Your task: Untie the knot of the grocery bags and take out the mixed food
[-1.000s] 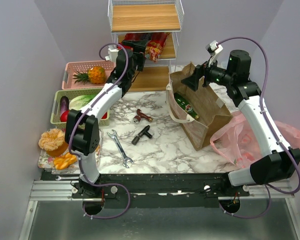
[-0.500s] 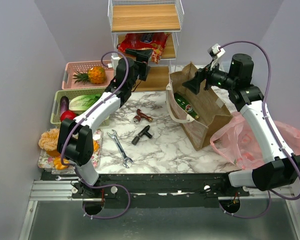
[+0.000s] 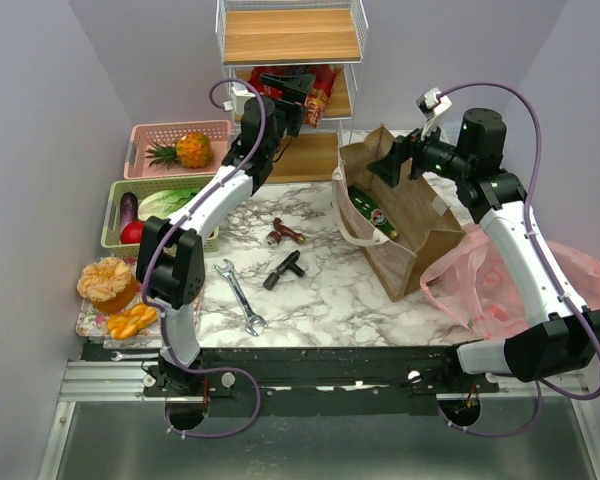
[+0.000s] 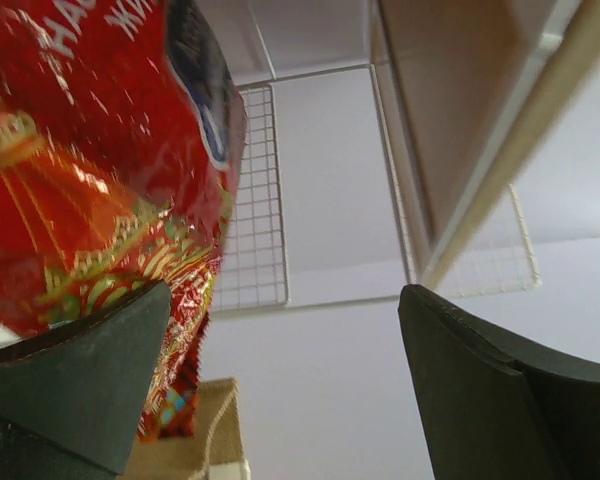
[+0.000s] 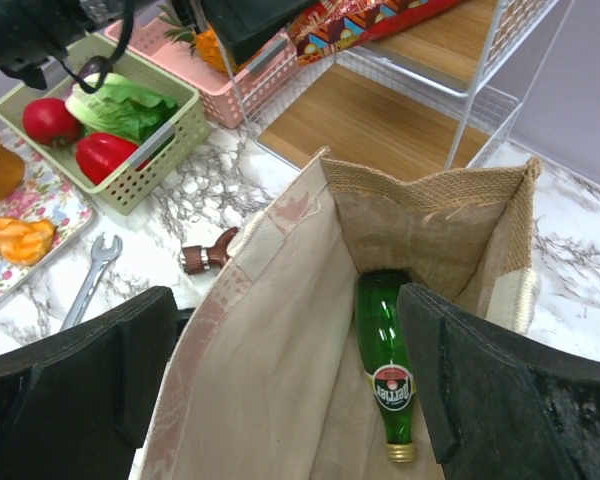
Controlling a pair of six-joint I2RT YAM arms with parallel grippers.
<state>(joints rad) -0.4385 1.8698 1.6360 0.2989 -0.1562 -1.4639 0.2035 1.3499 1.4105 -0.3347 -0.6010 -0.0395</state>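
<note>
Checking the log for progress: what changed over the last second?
Left gripper pulled back, then returned to the red crinkly snack packet on the wire shelf; its jaws stand open, holding nothing. Right gripper stays over the brown paper bag, green glass bottle still inside.

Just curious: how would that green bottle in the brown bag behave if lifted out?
The green bottle looks smooth and glossy, so probably slippery. It seems to be glass, likely heavy for its size and breakable. Its round body, lying in the brown bag, may roll.
</note>
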